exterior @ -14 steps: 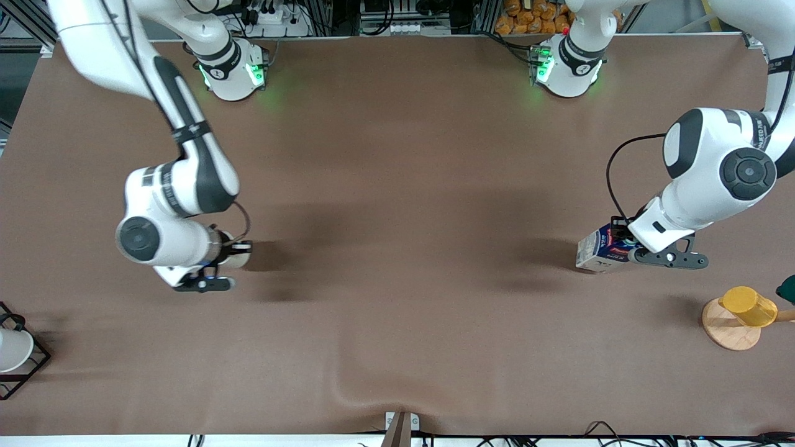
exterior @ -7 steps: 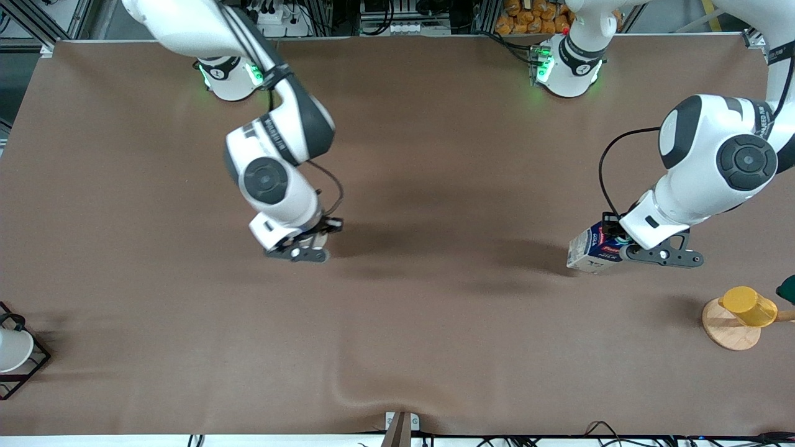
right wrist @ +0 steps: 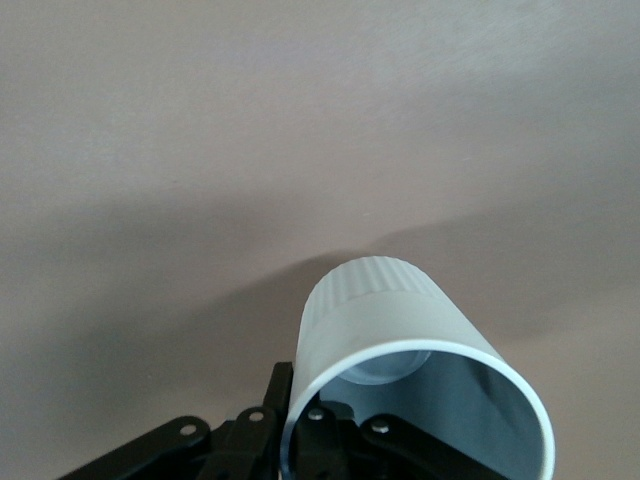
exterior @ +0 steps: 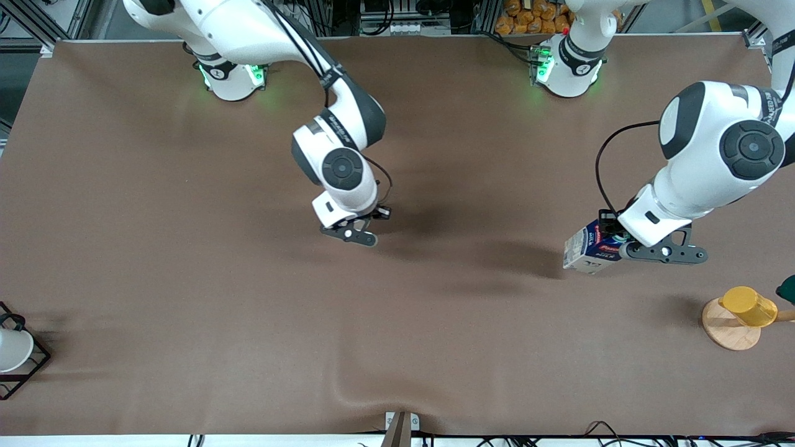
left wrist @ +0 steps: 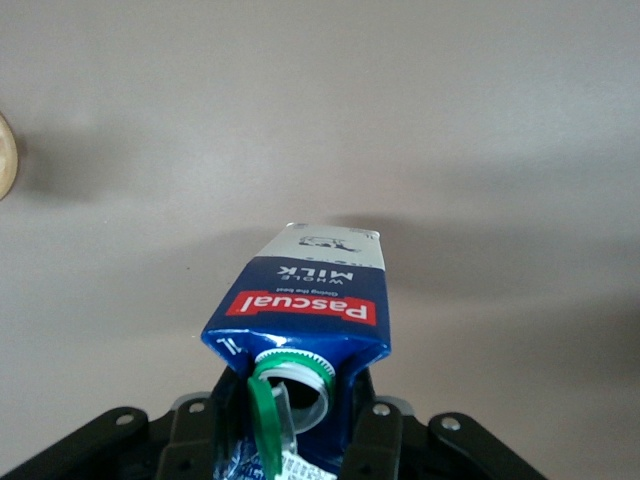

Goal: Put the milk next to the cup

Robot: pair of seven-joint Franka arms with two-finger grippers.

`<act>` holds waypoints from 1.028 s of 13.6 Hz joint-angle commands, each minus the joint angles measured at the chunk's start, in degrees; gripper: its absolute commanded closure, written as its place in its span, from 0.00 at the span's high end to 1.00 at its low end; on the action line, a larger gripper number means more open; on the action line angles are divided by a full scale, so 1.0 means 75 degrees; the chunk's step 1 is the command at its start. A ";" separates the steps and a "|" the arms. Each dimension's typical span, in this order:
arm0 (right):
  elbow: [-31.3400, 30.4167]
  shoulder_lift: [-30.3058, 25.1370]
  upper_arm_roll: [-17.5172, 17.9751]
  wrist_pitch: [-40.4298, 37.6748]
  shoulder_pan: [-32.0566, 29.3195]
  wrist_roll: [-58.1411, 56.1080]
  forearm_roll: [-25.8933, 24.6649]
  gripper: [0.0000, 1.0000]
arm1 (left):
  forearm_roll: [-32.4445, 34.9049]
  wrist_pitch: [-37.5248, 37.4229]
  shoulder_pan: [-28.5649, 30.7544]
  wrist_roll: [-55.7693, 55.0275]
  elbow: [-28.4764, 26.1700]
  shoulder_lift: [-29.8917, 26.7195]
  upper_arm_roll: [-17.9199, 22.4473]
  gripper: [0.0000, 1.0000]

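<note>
My left gripper (exterior: 616, 243) is shut on the gable top of the milk (exterior: 587, 248), a dark blue and white carton. It holds the milk tilted over the table toward the left arm's end. In the left wrist view the milk (left wrist: 310, 295) shows its red label and open green cap (left wrist: 262, 410) between my left gripper's (left wrist: 290, 430) fingers. My right gripper (exterior: 363, 225) is over the table's middle, and the cup is mostly hidden under its wrist. In the right wrist view the light grey cup (right wrist: 385, 320) is pinched by its rim in my right gripper (right wrist: 300, 425).
A yellow cup (exterior: 748, 305) hangs on a round wooden stand (exterior: 723, 332) near the left arm's end. A dark green thing (exterior: 787, 288) shows at the edge there. A white cup in a black wire rack (exterior: 15, 357) stands at the right arm's end. The brown cloth has a fold (exterior: 366, 392) near the front edge.
My right arm has swung with the cup from the right arm's end to over the table's middle. My left gripper has moved the milk slightly toward the middle.
</note>
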 commanded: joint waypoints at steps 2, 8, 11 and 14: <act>0.0440 0.0435 -0.0098 0.0360 0.0076 0.0206 0.0153 0.00 | -0.0232 -0.0253 -0.0331 -0.0479 0.0250 0.0007 -0.0034 0.44; 0.0440 0.0681 -0.0098 0.0993 0.0076 0.0182 0.0153 0.00 | -0.0500 -0.0264 -0.1267 -0.1802 0.0379 0.0065 -0.0034 0.44; 0.0440 0.0658 -0.0109 0.0981 0.0158 0.0089 0.0118 1.00 | -0.0770 -0.0264 -0.1689 -0.2586 0.0402 0.0077 -0.0034 0.44; 0.0568 0.0506 -0.0110 0.0923 0.0124 0.0065 0.0153 1.00 | -0.0794 -0.0264 -0.2286 -0.3091 0.0403 0.0123 -0.0023 0.45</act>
